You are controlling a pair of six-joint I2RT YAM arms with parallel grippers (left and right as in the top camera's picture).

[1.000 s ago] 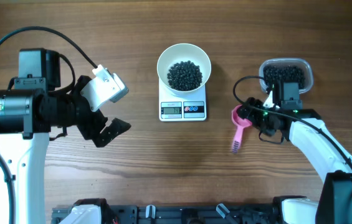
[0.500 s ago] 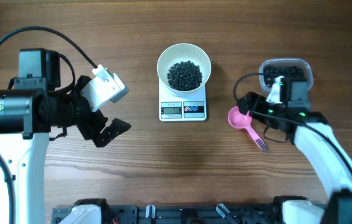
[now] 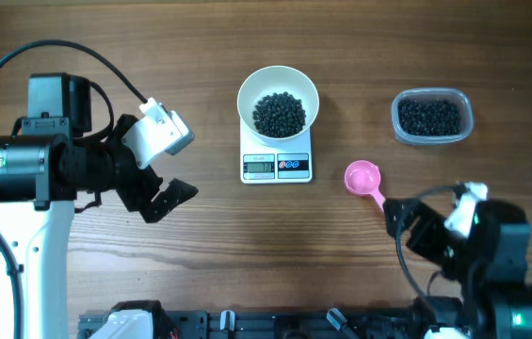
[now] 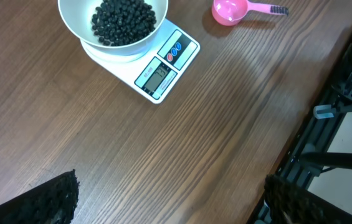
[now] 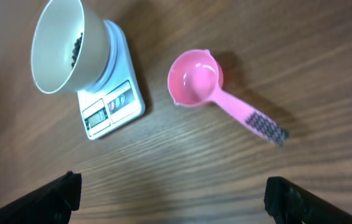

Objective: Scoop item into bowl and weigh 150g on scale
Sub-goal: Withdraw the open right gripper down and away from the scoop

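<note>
The white bowl (image 3: 246,92) stands on the small white scale (image 3: 277,167) and holds a heap of black beads (image 3: 279,114). An empty pink scoop (image 3: 363,178) lies flat on the table just right of the scale, handle towards the front right. My right gripper (image 3: 414,232) hovers open near the front right, in front of the scoop's handle, touching nothing. In the right wrist view the scoop (image 5: 195,78), bowl (image 5: 56,53) and scale (image 5: 109,107) lie ahead of the open gripper (image 5: 172,193). My left gripper (image 3: 162,200) hangs open and empty left of the scale (image 4: 163,70).
A clear plastic tub (image 3: 432,116) filled with more black beads sits at the back right. The left wrist view shows the table's front edge with a black rail (image 4: 325,130) beyond it. Bare wood lies between the scale and both grippers.
My right gripper opened, let go of the pink scoop and drew back to the front right. The scoop now lies on the table. The left arm stayed still.
</note>
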